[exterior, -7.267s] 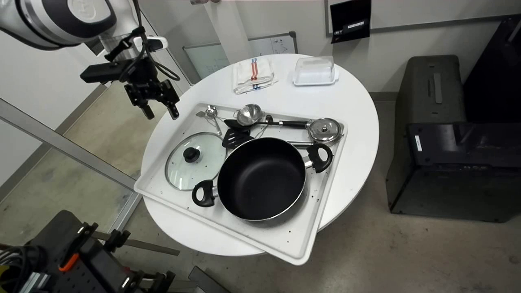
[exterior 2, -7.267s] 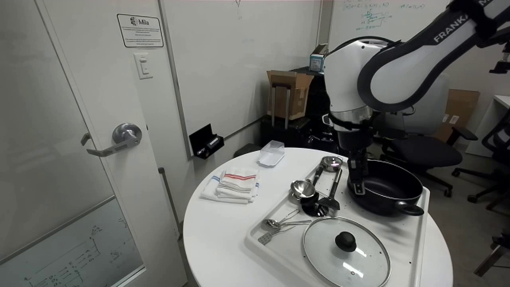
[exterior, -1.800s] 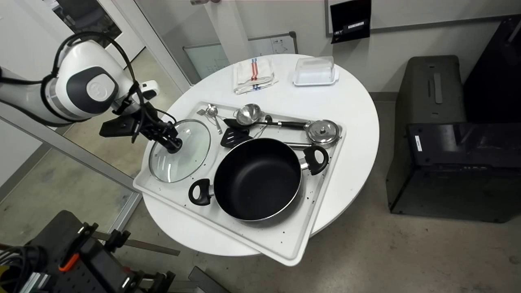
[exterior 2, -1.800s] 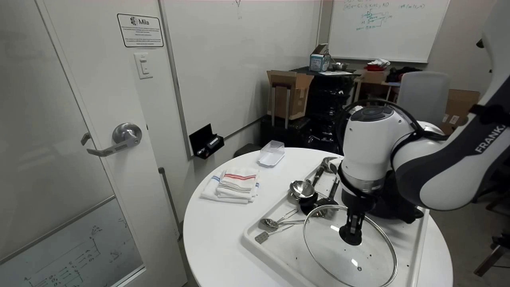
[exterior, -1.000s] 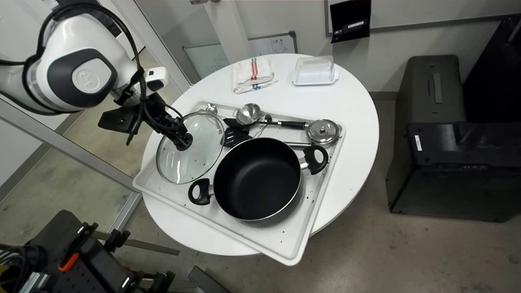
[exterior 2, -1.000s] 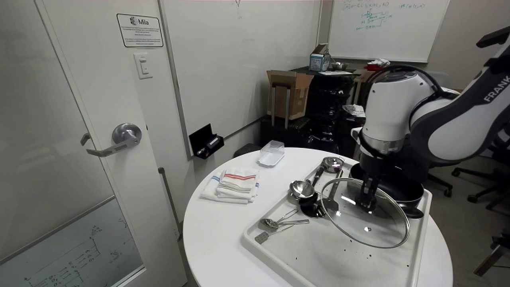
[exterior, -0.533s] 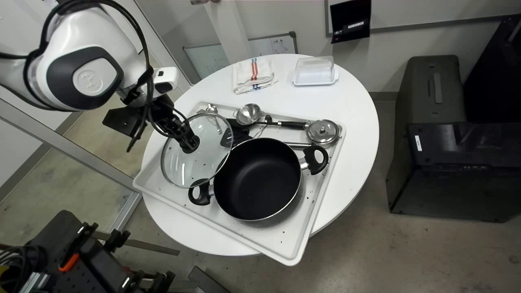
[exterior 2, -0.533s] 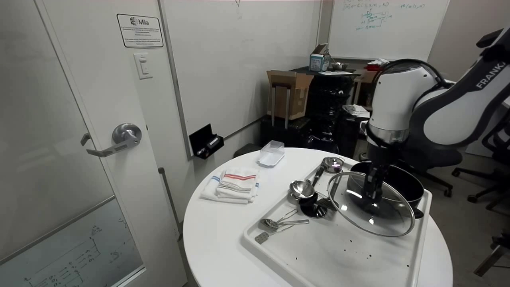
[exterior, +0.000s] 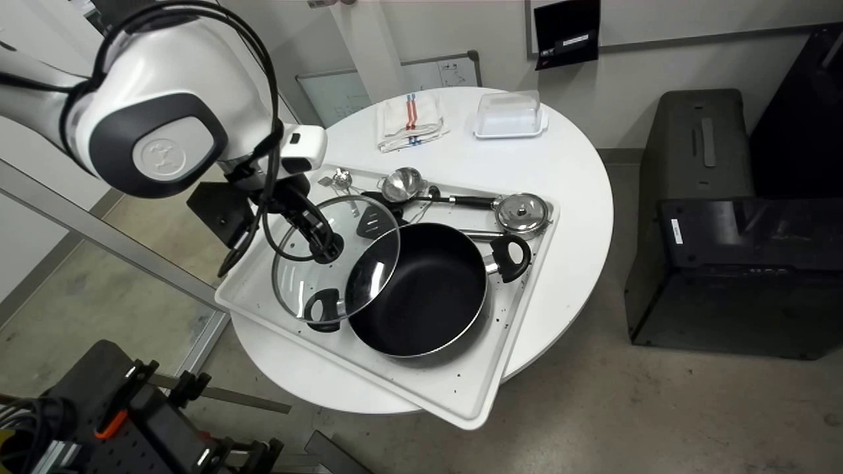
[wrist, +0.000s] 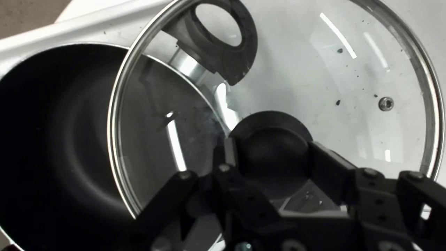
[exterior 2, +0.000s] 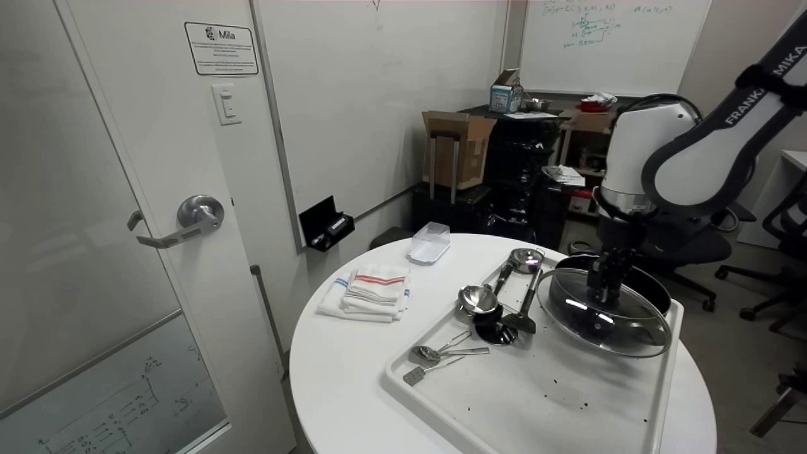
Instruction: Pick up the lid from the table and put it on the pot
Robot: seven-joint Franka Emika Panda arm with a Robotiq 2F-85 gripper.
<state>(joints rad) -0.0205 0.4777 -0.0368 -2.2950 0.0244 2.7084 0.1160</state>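
Observation:
My gripper (wrist: 272,150) is shut on the black centre knob of the lid (wrist: 352,80), one finger on each side of it. Clear glass with a metal rim, the lid (exterior 2: 567,318) hangs above the tray, slightly tilted. In an exterior view the lid (exterior: 296,289) overlaps one side handle and the near edge of the black pot (exterior: 428,296). Most of the pot's dark inside (wrist: 59,139) shows uncovered in the wrist view. The pot (exterior 2: 652,287) is partly behind the lid and gripper in an exterior view. Under everything is the round white table (exterior: 579,191).
A white tray (exterior: 461,395) carries the pot and utensils. A black slotted turner (exterior 2: 520,323), a metal strainer (exterior 2: 479,299), a small lidded metal pan (exterior: 523,214) and small spoons (exterior 2: 429,353) lie beside the pot. Folded towels (exterior: 411,122) and a clear-covered dish (exterior: 510,115) stand behind.
Earlier the gripper was open and apart from the lid, which lay on the tray. It has since taken the knob, raised the lid and carried it toward the pot, now over its handle side.

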